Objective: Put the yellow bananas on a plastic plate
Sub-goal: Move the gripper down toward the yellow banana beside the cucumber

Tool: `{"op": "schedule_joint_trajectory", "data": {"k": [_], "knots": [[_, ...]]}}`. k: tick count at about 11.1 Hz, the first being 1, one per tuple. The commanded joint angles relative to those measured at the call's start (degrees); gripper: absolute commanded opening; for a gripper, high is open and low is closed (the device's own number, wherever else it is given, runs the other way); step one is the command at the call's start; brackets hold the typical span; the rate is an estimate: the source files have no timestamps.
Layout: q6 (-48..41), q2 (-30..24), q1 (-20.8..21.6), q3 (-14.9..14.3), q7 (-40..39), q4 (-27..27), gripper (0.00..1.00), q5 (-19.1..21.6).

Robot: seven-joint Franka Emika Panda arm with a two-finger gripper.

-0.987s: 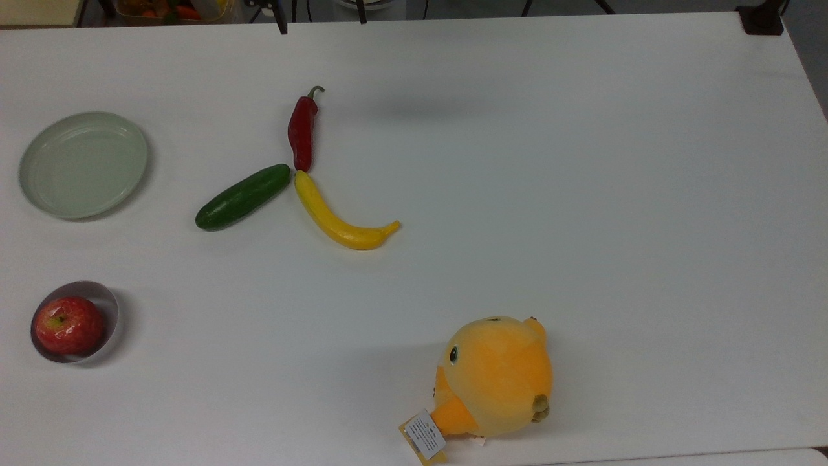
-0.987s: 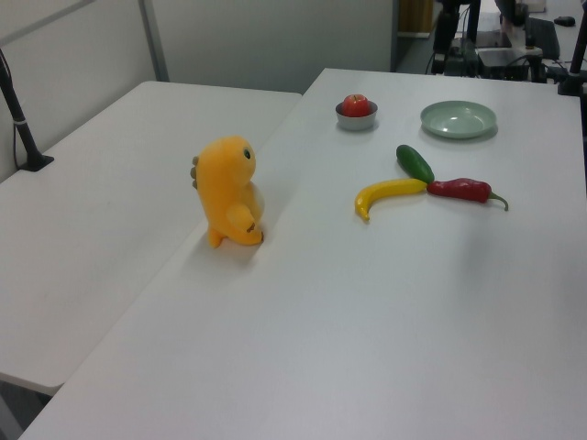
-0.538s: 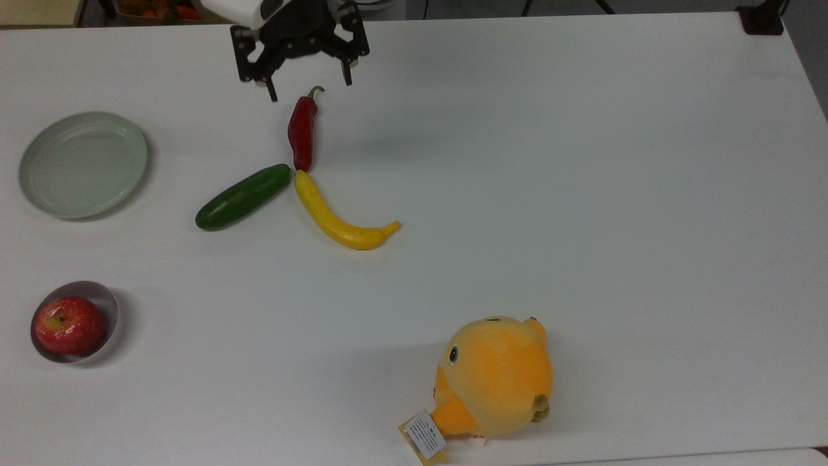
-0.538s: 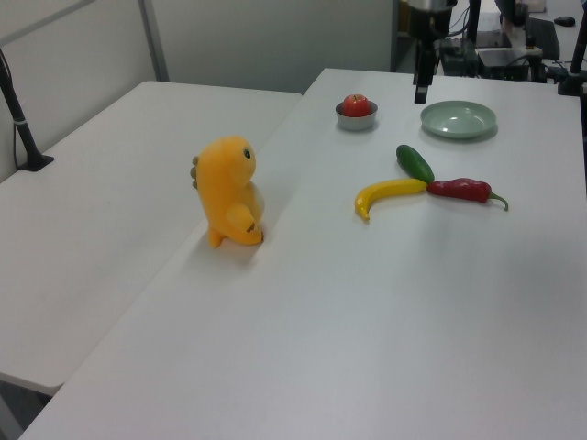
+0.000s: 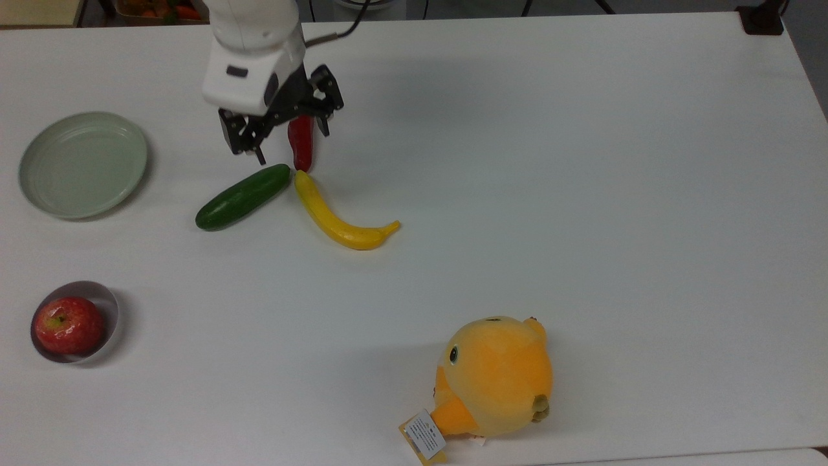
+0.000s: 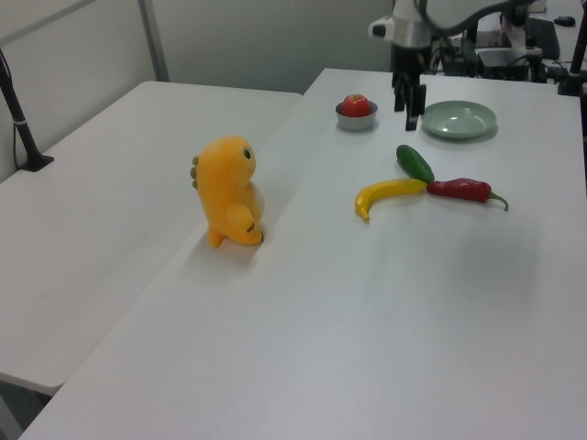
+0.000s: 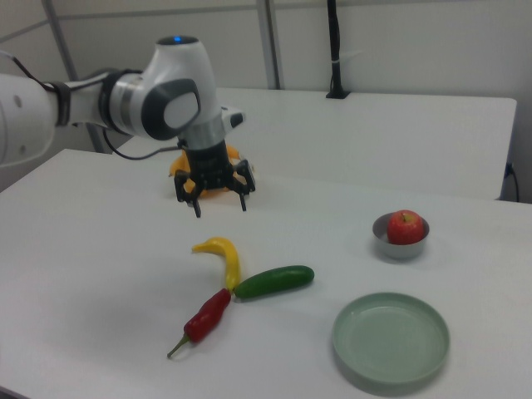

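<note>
Meanwhile plate (image 5: 83, 164) sits bare, bowl (image 5: 107, 301) holds apple (image 5: 68, 324); claw (image 5: 288, 145) spread, gripping nothing

Banana (image 5: 343, 220), cucumber (image 5: 242, 196) and chili (image 7: 204, 318): smooth, plastic-looking skins with slight sheen; apple (image 5: 68, 325), lower left of top view, glossy. Plate (image 5: 83, 164) matt, pale plastic; plush toy (image 5: 497, 377) soft, fuzzy cloth with paper tag (image 5: 425, 435). Table (image 5: 582, 194) smooth, matt white.
</note>
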Motion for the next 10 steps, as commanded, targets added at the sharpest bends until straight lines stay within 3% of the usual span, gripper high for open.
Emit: {"op": "schedule_joint_trajectory", "data": {"k": [1, 4, 10], "knots": [[6.0, 5.2, 0.2, 0.3, -0.8, 0.4, 1.0, -0.4], [10.3, 8.2, 0.4, 0.4, -0.5, -0.3, 1.0, -0.4], [10.9, 11.8, 0.7, 1.2, 0.0, -1.3, 1.0, -2.0]]}}
